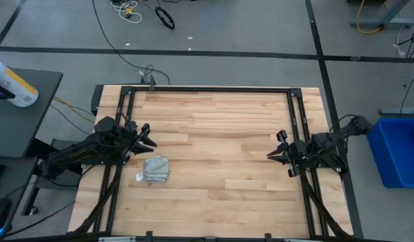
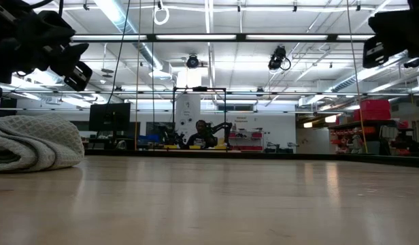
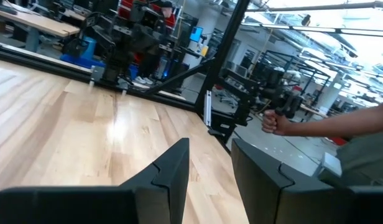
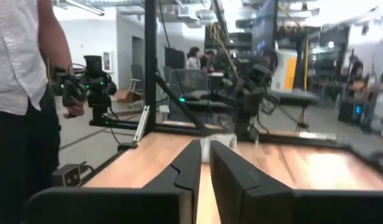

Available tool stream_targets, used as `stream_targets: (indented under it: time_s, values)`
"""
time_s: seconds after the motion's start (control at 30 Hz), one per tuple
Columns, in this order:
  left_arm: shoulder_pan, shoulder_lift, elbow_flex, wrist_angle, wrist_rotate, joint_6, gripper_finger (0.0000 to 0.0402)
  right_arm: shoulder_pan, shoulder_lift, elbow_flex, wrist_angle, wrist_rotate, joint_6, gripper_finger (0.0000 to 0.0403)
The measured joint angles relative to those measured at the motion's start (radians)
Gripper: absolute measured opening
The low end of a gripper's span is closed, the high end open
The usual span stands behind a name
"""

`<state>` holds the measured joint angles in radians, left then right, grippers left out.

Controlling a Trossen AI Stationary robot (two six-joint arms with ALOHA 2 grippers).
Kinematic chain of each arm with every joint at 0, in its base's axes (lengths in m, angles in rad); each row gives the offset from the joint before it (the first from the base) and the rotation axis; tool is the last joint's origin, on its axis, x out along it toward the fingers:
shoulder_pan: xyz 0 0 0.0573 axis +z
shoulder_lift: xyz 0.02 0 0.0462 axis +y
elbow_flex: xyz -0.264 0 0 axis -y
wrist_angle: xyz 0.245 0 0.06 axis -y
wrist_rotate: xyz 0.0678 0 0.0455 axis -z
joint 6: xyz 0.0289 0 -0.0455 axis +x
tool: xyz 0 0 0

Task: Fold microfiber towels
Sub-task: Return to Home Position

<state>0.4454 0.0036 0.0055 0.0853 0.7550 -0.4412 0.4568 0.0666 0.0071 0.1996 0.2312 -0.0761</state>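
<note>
The microfiber towel (image 1: 155,169) lies on the wooden table near its left side as a small, light grey folded bundle, with a white tag (image 1: 139,177) at its left corner. In the low view the towel (image 2: 32,139) rests in soft layered folds on the tabletop. My left gripper (image 1: 145,134) hovers just beyond the towel's far side, open, with nothing between its fingers (image 3: 173,174). My right gripper (image 1: 274,152) hangs over the table's right side, far from the towel, its fingers (image 4: 188,165) nearly together on nothing.
A black frame (image 1: 214,89) runs along the table's far, left and right sides. Off the table stand a blue bin (image 1: 398,151) at the right and a dark side table with a white bottle (image 1: 12,84) at the left. A person's hand (image 3: 273,122) grips a handle beyond the table.
</note>
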Motion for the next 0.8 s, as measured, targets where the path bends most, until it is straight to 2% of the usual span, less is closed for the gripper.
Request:
stream_targets:
  time_s: [0.2,0.3,0.37,0.53,0.67,0.8]
  values:
    - [0.001,0.0,0.0,-0.001,0.026,-0.008,0.0128,-0.002,-0.059,0.0,-0.096,0.0,0.072,0.0042]
    - [0.0,0.0,0.0,0.01,0.001,-0.045,0.0128,-0.001,-0.058,0.0,-0.097,0.0,0.047,0.0054]
    - [-0.001,0.0,0.0,0.073,-0.026,-0.081,0.0128,-0.001,-0.056,0.0,-0.097,0.004,0.045,0.0064]
    - [-0.026,0.0,0.0,0.225,-0.191,-0.148,0.0128,-0.002,-0.056,0.0,-0.099,0.012,0.042,0.0089]
    - [-0.069,0.0,0.0,0.153,-0.298,-0.145,0.0128,-0.002,-0.056,0.0,-0.103,0.012,0.042,0.0114]
    - [-0.135,0.0,0.0,0.101,-0.448,-0.117,0.0128,-0.002,-0.056,0.0,-0.103,0.012,0.042,0.0137]
